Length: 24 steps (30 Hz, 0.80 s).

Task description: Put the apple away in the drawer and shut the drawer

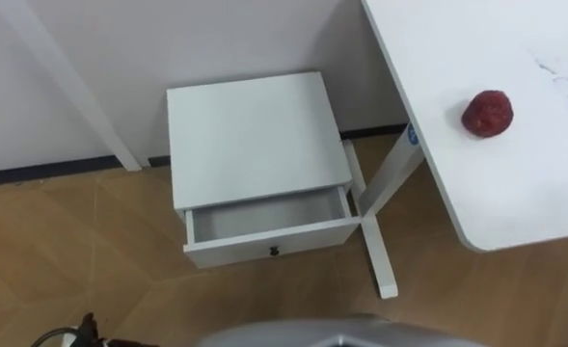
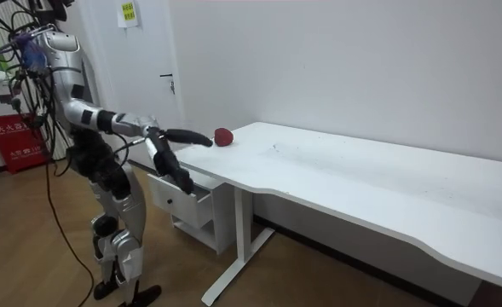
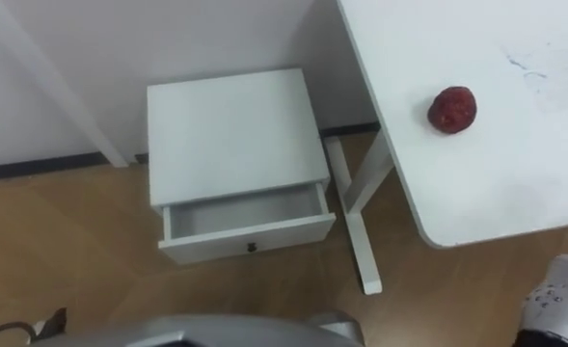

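Apple (image 1: 487,114) lay on the desk (image 1: 515,193) near its rounded end. It was red and roundish, with no long axis to speak of, so the angle of approach probably mattered little. In the room view it sat just beyond the upper finger of the right hand (image 2: 189,136), straight ahead of it and about level with it. The hand's fingers were stretched out straight, released, holding nothing and apart from the fruit. That hand looked the nearer one, and the move called for a reach forward before closing. Its other finger (image 2: 178,176) hung below, pointing down, straight as far as could be told. Lower than the fingers stood the small cabinet (image 1: 250,135), its drawer (image 1: 264,217) pulled open and empty, well apart from the apple.
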Tool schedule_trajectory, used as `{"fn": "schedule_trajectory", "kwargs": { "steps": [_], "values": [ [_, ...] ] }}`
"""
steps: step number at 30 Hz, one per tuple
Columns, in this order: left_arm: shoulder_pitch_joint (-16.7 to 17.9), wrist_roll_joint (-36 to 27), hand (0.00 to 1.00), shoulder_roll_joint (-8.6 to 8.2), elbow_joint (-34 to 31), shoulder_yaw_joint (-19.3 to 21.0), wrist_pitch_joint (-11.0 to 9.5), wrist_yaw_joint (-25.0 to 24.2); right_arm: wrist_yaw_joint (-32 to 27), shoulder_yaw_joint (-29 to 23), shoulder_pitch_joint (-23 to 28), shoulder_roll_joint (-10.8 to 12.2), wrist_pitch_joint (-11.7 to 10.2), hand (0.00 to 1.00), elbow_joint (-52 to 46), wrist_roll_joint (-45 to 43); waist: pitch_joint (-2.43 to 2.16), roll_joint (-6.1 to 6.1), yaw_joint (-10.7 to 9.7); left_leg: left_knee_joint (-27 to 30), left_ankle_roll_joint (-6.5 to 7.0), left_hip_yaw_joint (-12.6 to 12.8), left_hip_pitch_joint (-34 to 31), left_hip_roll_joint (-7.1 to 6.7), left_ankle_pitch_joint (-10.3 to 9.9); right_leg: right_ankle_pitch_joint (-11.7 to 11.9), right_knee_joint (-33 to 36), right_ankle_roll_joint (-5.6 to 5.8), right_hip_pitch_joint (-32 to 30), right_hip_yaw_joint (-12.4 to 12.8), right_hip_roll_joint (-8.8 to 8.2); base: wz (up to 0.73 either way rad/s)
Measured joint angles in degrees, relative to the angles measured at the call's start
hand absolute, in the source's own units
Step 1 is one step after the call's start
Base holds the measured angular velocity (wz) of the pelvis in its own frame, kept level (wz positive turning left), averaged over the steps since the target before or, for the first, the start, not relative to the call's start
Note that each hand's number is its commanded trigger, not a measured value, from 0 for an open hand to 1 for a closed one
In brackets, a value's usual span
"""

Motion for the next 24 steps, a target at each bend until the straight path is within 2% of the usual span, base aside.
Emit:
{"fn": "schedule_trajectory", "kwargs": {
  "steps": [2,9,11,18,20,24],
  "values": [
    [0.04,-0.13,0.0,-0.02,0.02,-0.15,0.17,0.0,-1.86,1.97,-0.18,-0.02,-0.05,0.0,-2.77,-7.65,0.09,0.18,0.26,-0.05,-0.01,0.19,-0.15,0.01,0.01,0.0,-0.04,0.0,-0.12,-0.17,-0.02,0.0],
    [-0.21,0.59,0.0,-0.03,0.02,-2.11,0.14,-0.55,-1.1,8.3,-0.01,-0.88,-0.05,0.0,-8.63,-17.87,0.21,-0.02,2.47,-0.18,-0.02,-0.04,-0.01,0.02,0.04,0.0,-0.06,0.0,0.01,-1.01,-0.07,0.0],
    [-0.09,0.59,0.0,-0.02,0.04,-2.56,0.14,-0.6,0.88,10.75,0.1,-1.52,-0.04,0.0,-10.01,-22.11,0.36,-0.28,3.04,-0.3,-0.03,-0.06,0.03,0.03,0.04,0.0,-0.06,0.0,0.01,-1.0,-0.04,0.0],
    [0.42,0.5,0.0,0.35,0.13,-2.91,0.15,-0.98,8.1,15.74,0.57,-2.86,0.08,0.0,-11.35,-25.49,0.92,-1.39,4.42,-0.34,-0.04,-0.02,0.66,0.15,0.04,0.0,-0.2,0.0,0.69,-0.97,0.01,0.0],
    [0.43,0.55,0.0,0.35,0.13,-2.93,0.15,-1.02,11.24,17.17,0.57,-2.95,0.09,0.0,-11.2,-26.35,0.85,-1.87,4.53,-0.35,-0.04,-0.05,0.64,0.14,0.04,0.0,-0.2,0.0,0.69,-0.91,-0.01,0.0],
    [0.51,0.53,0.0,0.43,0.08,-2.92,0.17,-1.02,16.02,18.86,0.56,-3.34,0.58,0.0,-11.03,-26.63,0.75,-1.96,4.61,-0.3,-0.03,-0.04,0.65,0.13,0.04,0.0,-0.21,0.0,0.74,-0.99,-0.06,0.0]
  ]
}}
